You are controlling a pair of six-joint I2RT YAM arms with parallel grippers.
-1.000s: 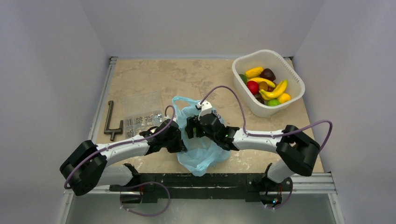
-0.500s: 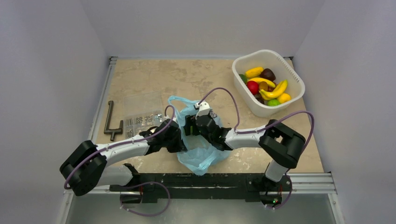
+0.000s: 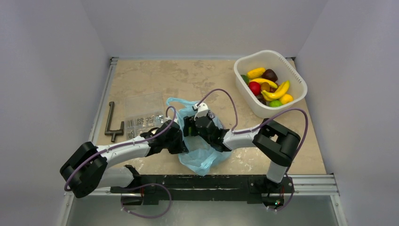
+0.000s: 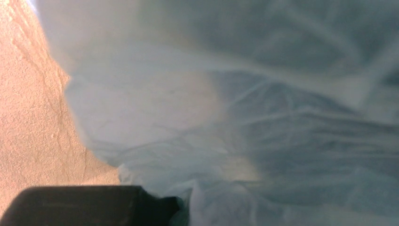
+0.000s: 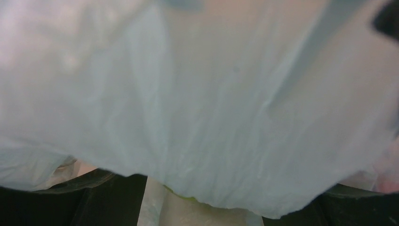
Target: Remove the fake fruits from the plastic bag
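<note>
Unfinished, I judge: right end effector [image 5: 204,207] parted, seemingly empty, left end effector [image 3: 179,141] grip untellable, both at the plastic bag [image 3: 202,159] near the worktop [image 3: 141,80] front edge.

Plastic bag [image 5: 197,94] film blocks all room ahead of my right gripper [image 5: 221,207] and drapes across the gap between its jaws. Ahead of my left gripper [image 3: 177,137] jaws: bag again. Bare table [image 4: 28,117] lies beside them.
</note>
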